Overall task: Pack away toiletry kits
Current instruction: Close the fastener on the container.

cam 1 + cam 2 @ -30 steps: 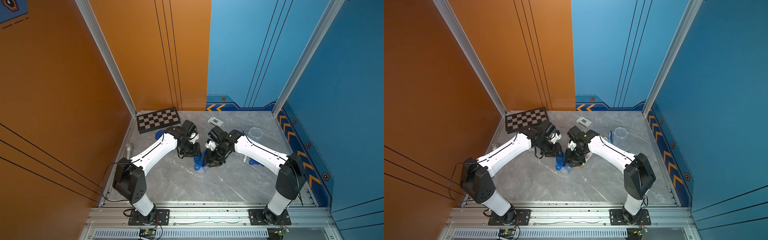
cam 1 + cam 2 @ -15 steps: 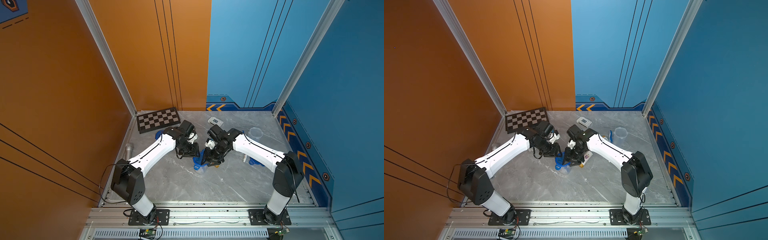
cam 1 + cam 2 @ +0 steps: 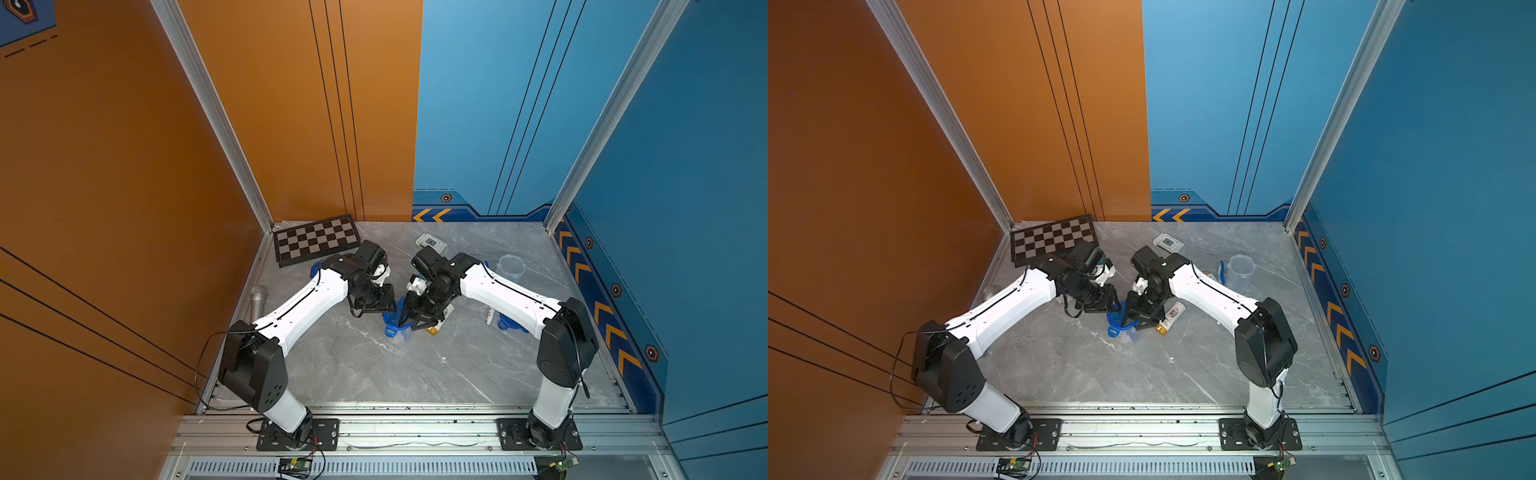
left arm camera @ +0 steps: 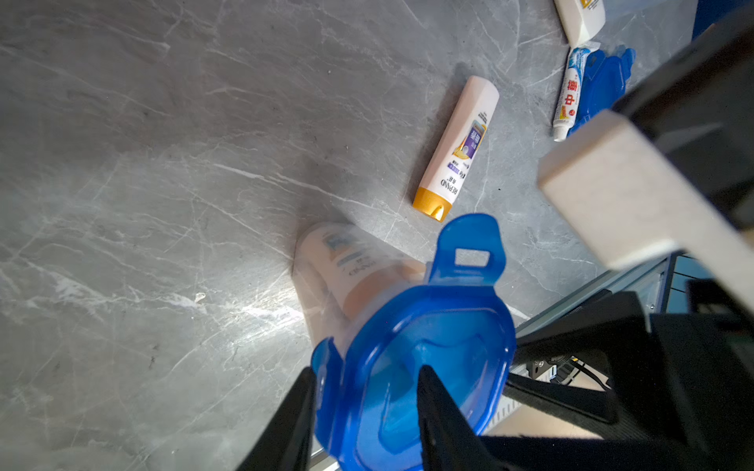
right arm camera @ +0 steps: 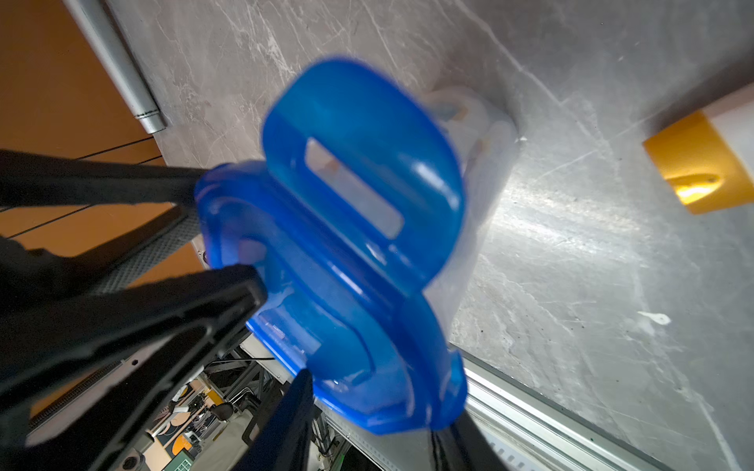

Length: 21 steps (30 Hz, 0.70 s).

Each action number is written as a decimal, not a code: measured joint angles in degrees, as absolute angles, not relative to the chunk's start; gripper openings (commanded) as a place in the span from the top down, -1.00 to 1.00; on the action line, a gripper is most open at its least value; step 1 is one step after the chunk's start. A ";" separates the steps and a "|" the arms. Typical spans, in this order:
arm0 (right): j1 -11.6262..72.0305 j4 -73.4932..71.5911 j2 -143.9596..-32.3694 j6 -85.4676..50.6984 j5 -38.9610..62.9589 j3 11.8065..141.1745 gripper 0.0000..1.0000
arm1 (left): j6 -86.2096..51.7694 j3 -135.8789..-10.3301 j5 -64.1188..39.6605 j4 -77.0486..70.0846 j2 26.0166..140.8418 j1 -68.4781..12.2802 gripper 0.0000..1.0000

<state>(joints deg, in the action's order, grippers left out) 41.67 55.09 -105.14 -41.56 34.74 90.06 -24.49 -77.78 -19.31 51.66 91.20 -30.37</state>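
Left wrist view has the action: the blue lid (image 4: pixel 428 346) sits on the clear cup (image 4: pixel 320 289) in the middle of the table (image 3: pixel 365 374), and through the wall a packed bottle (image 4: pixel 359 265) shows inside. Left gripper (image 4: pixel 367 371) is set narrow on the lid's near edge, one finger outside the side flap and one lying across the top. That's a pinch by the look of it. Right gripper (image 5: pixel 281 326) sits on the opposite side, jaws part-closed on the rim, holding that lid too. One clip tab (image 4: pixel 469 240) stands straight up, unlatched, so I'd call this kit capped but not sealed.

Plenty left: a loose bottle (image 4: pixel 457 142) lies just beside the cup and a toothpaste tube (image 4: pixel 568 89) rests across a spare lid (image 4: pixel 608 77) further off. In a top view an open cup (image 3: pixel 1241 270) waits toward the far right with no lid. Roughly one kit of three nearly home, I'd judge.

Whether paste or brush is in the capped cup, I can't tell; only the bottle reads through the plastic. Right wrist view is smeared with blur, both top views hide the jaw tips under the wrist housings, and a blue shape (image 3: pixel 316 266) tucked behind the left arm (image 3: pixel 307 303) can't be identified
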 measured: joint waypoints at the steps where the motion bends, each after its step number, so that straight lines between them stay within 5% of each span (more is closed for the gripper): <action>1: 41.67 55.09 -105.14 -41.56 34.68 90.11 0.12 | -24.69 -77.71 -19.29 51.59 91.13 -30.30 0.23; 21: 41.98 49.54 -103.46 -40.93 31.81 87.39 -0.01 | -26.63 -77.14 -19.33 51.00 90.85 -29.45 0.25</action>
